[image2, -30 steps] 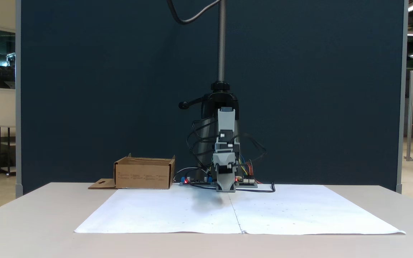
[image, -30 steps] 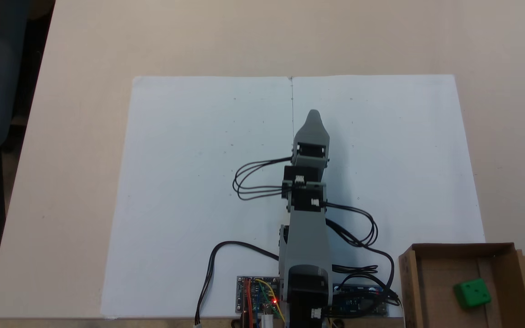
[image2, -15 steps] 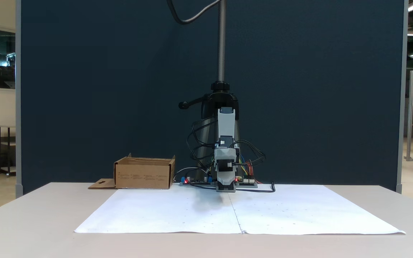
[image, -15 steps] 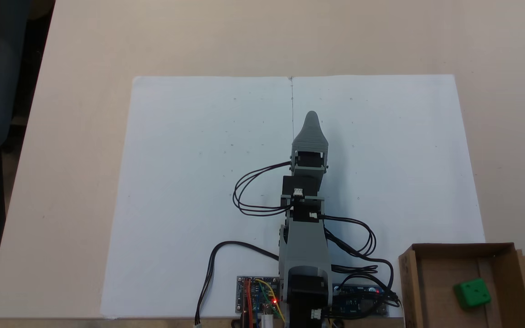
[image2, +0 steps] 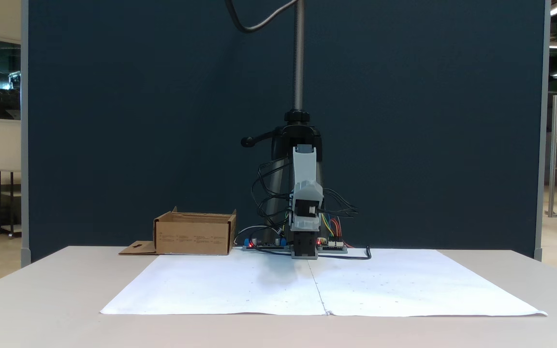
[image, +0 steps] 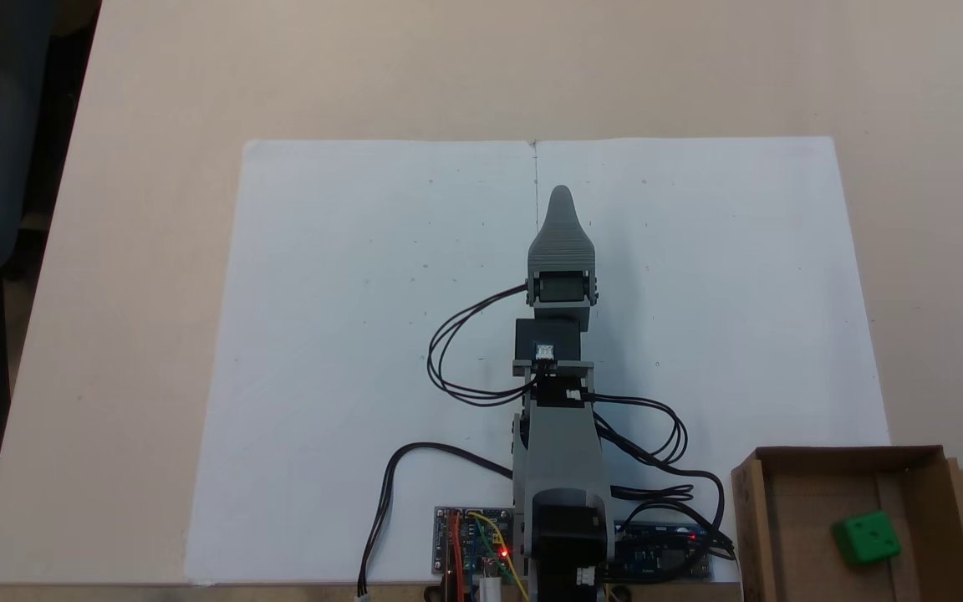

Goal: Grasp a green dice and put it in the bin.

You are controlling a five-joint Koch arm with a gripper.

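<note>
The green dice lies inside the bin at the lower right of the frame. The arm has stretched further up the white paper since 1 second ago, its fingers empty; I cannot tell whether they're open. The task looks finished.

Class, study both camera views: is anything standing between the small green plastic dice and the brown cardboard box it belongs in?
Nothing visible does. The small green plastic dice already lies inside the brown cardboard box, while the grey gripper is over the white paper, well apart from both.
</note>
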